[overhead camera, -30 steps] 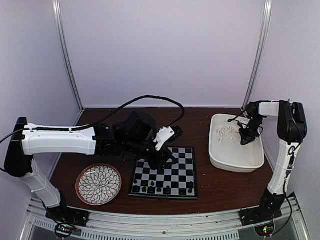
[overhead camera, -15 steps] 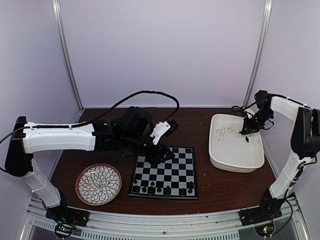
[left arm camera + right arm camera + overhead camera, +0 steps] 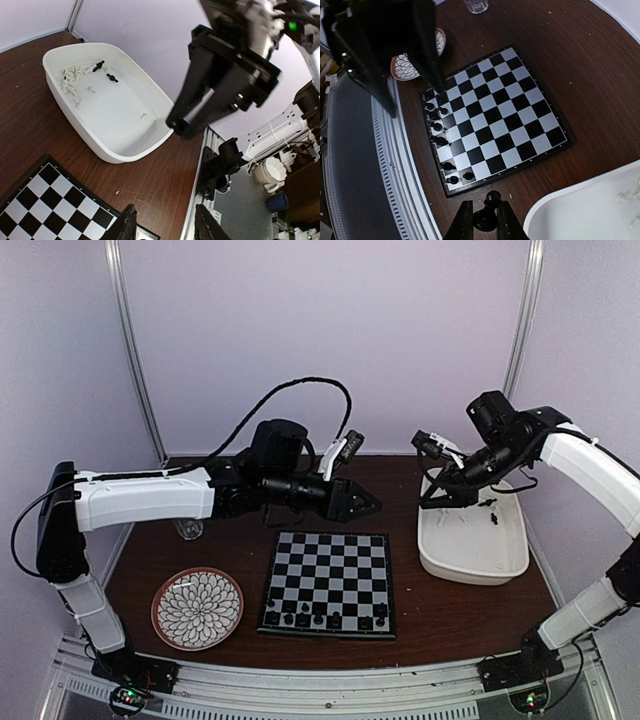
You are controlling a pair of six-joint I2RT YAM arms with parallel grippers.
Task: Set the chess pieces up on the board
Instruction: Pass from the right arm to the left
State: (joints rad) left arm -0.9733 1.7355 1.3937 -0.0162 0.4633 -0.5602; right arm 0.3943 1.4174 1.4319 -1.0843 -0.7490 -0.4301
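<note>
The board (image 3: 335, 570) lies at the centre of the table, with several black chess pieces (image 3: 320, 618) along its near rows. My right gripper (image 3: 428, 500) hangs above the tub's left end. In the right wrist view it (image 3: 485, 210) is shut on a black pawn (image 3: 493, 199), held upright over bare wood beside the board (image 3: 505, 115). My left gripper (image 3: 368, 505) is raised beyond the board's far right corner. In the left wrist view it (image 3: 167, 227) is open and empty. White pieces (image 3: 72, 77) and two black pieces (image 3: 106, 71) lie in the tub.
The white tub (image 3: 470, 575) stands to the right of the board, and also shows in the left wrist view (image 3: 107, 157). A flower-patterned plate (image 3: 197, 608) sits at the front left. A small glass (image 3: 188, 530) stands behind it. The two grippers are close together.
My left gripper has lifted off the board and swung back and to the right. My right gripper has risen out of the tub and moved left with the black pawn.
</note>
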